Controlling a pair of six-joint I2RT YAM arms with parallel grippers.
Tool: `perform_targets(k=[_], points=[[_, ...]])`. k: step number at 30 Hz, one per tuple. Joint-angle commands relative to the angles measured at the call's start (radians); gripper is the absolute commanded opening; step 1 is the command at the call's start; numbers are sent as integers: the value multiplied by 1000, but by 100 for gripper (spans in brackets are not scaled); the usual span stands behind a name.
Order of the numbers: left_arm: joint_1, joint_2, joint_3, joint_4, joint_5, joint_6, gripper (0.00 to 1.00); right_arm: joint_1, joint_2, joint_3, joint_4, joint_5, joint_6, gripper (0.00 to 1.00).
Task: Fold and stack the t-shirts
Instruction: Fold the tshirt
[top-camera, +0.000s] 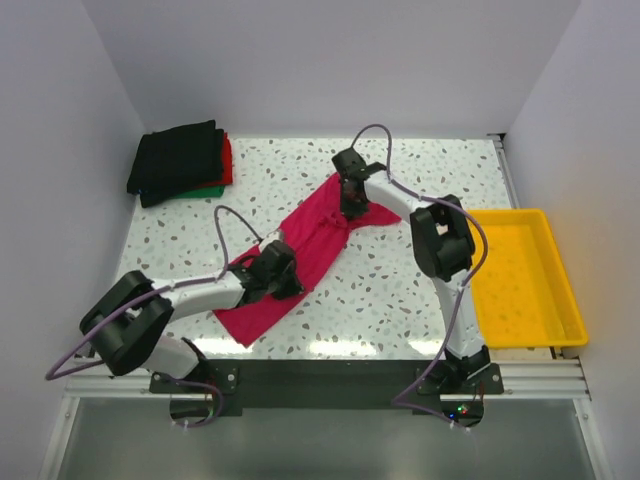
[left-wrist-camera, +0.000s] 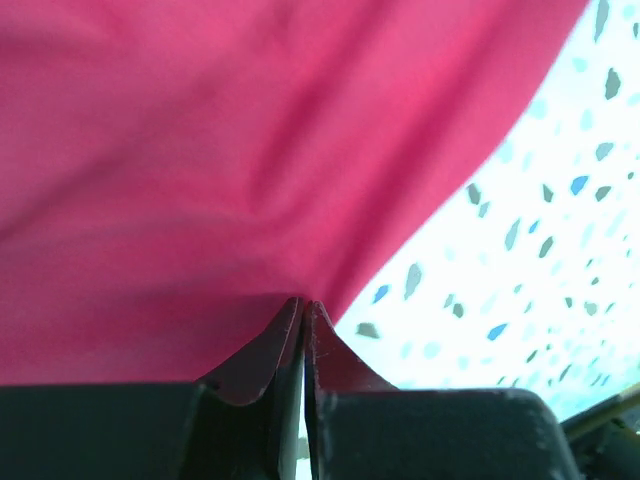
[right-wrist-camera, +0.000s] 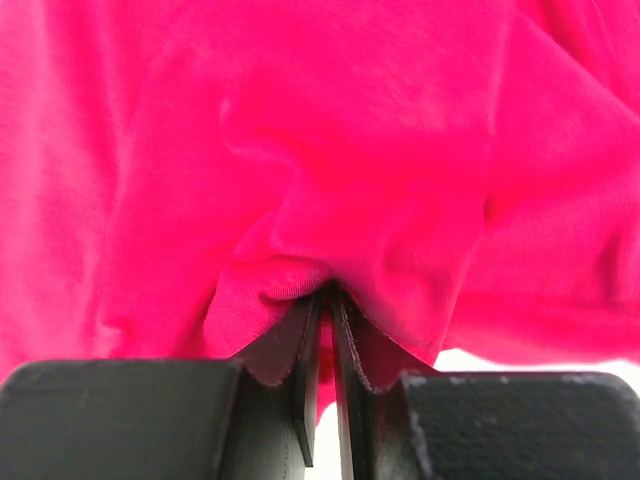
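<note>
A magenta-pink t-shirt (top-camera: 322, 235) lies unfolded in a diagonal strip across the middle of the speckled table (top-camera: 400, 290). My left gripper (top-camera: 290, 268) sits over its lower half; in the left wrist view the left gripper (left-wrist-camera: 303, 305) is shut, pinching the edge of the pink cloth (left-wrist-camera: 250, 150). My right gripper (top-camera: 350, 208) is at the shirt's upper end. In the right wrist view the right gripper (right-wrist-camera: 328, 295) is shut on a bunched fold of the pink cloth (right-wrist-camera: 350, 120). A stack of folded t-shirts (top-camera: 180, 160), black over red and green, rests at the back left.
A yellow plastic tray (top-camera: 560, 300) stands at the right edge of the table. White walls close in the back and both sides. Bare speckled tabletop shows between the pink shirt and the tray.
</note>
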Motion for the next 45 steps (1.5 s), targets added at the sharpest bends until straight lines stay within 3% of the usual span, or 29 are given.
perform_targets(k=[1,6,10,17,22,26,35,45], points=[[-4,98,128,113,54,-65,10,-3,137,156,-127,86,-169,14],[-6,241,296,170,114,-70,13,-11,214,308,-110,166,-323,21],[-1,281,427,95,124,4,16,-12,203,402,-158,183,-397,29],[0,210,478,-156,-97,295,20,-31,-29,233,-92,43,-320,35],[-6,193,387,-221,-163,409,16,-78,-61,202,-55,-1,-219,35],[-13,187,309,-210,-174,409,15,-158,-7,218,-58,-30,-134,34],[-78,248,292,-218,-197,400,13,-229,186,290,-58,-38,-67,28],[-167,277,289,-128,-61,292,12,-287,344,481,-104,-10,-102,27]])
